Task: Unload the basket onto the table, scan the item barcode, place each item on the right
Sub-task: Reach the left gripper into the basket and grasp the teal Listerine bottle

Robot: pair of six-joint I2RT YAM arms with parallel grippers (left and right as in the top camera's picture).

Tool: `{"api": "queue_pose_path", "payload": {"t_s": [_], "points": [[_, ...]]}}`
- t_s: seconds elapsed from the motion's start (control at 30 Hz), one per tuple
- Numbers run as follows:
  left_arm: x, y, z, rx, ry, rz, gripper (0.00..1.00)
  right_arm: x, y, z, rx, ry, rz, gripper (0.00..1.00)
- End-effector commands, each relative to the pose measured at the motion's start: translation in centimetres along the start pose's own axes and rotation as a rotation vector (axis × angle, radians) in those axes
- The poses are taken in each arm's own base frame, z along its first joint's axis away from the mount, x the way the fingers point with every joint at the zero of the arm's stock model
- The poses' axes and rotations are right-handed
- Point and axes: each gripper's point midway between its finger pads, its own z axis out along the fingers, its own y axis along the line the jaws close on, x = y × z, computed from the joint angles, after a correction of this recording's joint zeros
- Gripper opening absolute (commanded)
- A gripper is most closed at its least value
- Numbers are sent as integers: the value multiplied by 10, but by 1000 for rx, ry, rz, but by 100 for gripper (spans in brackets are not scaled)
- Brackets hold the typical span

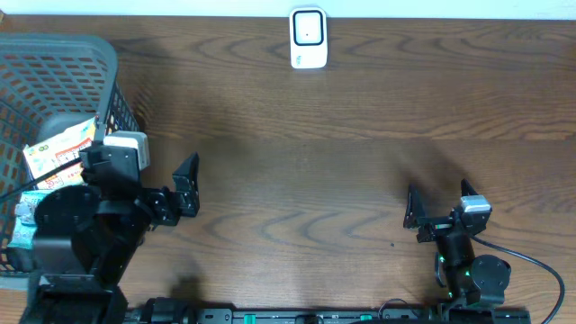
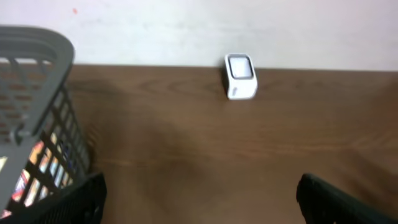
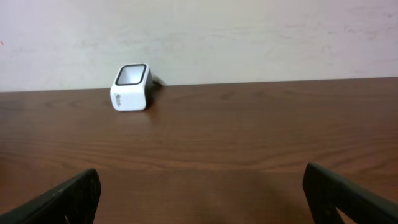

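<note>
While well above the table: left gripper [image 1: 189, 184], right gripper [image 1: 438, 198] spread wide, empty; scanner [image 1: 308, 38] at back; print on packets [image 1: 58, 144] in basket [image 1: 99, 49] unreadable.

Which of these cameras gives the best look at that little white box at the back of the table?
The right wrist view: the white box is sharp there, showing its dark-rimmed window and one side. Overhead, it is small and seen from above; the left wrist view shows it blurred.
</note>
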Motion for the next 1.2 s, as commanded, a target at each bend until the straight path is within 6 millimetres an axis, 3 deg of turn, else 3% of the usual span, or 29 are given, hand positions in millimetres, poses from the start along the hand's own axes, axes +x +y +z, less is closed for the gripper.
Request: {"api": "queue_pose_path", "payload": {"t_s": [0.0,0.17,0.47,0.6,0.73,0.87,1.17], "points": [[7,-12,2,67,43,-11,98,2,2,0,-9,6,-8,99],[1,-2,2,11,28,-70,98,2,2,0,-9,6,-8,99],[-47,65,-6,-431,58,-354,98,2,2,0,-9,6,-8,99],[-51,100,-13,-635,119,-515,98,2,2,0,-9,6,-8,99],[-37,138,-20,-804,174,-699,98,2,2,0,-9,6,-8,99],[-6,180,-31,-976,239,-898,98,2,2,0,-9,6,-8,99],[53,229,-57,-1094,375,-1240,98,2,2,0,-9,6,-8,99]]}}
